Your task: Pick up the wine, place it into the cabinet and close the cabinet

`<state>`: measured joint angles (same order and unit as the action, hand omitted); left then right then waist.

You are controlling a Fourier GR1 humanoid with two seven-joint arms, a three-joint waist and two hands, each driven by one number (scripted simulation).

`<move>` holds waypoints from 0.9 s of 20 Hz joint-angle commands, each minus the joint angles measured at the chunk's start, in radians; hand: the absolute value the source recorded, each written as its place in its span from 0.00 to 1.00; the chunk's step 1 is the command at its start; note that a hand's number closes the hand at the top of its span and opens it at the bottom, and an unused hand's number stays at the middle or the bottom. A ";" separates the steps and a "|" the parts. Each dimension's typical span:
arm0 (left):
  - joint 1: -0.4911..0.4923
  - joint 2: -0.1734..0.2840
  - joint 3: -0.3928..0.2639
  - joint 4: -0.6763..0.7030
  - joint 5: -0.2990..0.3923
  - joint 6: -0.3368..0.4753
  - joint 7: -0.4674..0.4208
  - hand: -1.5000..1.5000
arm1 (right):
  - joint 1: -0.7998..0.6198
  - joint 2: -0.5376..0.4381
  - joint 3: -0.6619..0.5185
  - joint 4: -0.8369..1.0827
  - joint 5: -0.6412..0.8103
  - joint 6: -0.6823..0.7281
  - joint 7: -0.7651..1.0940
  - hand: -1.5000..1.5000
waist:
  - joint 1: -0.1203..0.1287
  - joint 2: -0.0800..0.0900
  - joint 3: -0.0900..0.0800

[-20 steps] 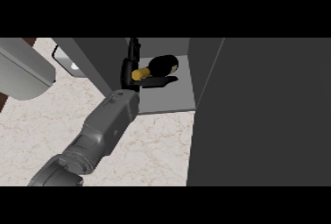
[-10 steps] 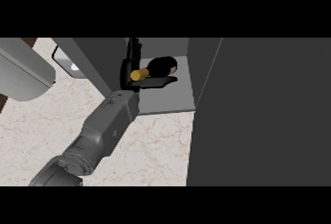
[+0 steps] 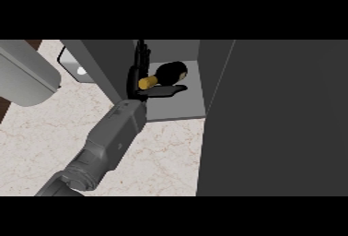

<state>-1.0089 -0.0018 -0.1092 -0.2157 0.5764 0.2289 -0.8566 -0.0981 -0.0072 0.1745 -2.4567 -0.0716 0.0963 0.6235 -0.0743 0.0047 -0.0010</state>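
The wine bottle (image 3: 172, 71) is dark with a gold top (image 3: 147, 83) and sits inside the open cabinet on its pale shelf (image 3: 178, 108). My left hand (image 3: 162, 91) reaches into the cabinet from the lower left. Its fingers (image 3: 138, 60) stretch straight up along the cabinet's left wall (image 3: 108, 64) and its thumb spreads out below the gold top. The neck lies between fingers and thumb, and nothing curls round it. The hand's palm and the lower part of the bottle are hidden. My right hand does not show.
The cabinet's dark open door (image 3: 279, 120) fills the right side of the view. A big grey rounded shape (image 3: 24, 76) juts in at the upper left. The marble counter (image 3: 41, 138) lies below, with a small pale object (image 3: 78, 69) left of the cabinet.
Almost nothing differs: the left hand and the bottle sit a touch lower in the cabinet opening than a second ago.
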 commanded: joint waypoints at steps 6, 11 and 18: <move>0.263 0.002 -0.335 -0.357 0.192 0.183 0.076 0.00 | 0.023 0.006 0.027 -0.016 0.049 -0.018 -0.013 0.00 | 0.041 -0.008 0.001; 0.445 0.002 -0.533 -0.647 0.214 0.356 0.074 0.00 | 0.029 -0.015 -0.013 -0.075 0.025 -0.025 0.039 0.00 | 0.064 -0.012 0.001; 0.639 0.002 -0.623 -0.959 0.095 0.471 0.124 0.00 | 0.094 -0.030 -0.036 -0.092 0.000 0.003 -0.008 0.00 | 0.079 -0.011 0.002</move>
<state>-0.4950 0.0063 -0.6561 -1.0094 0.7095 0.6368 -0.7331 -0.0605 -0.0285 0.1440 -2.4780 -0.0435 0.0816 0.6237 -0.0019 -0.0057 0.0004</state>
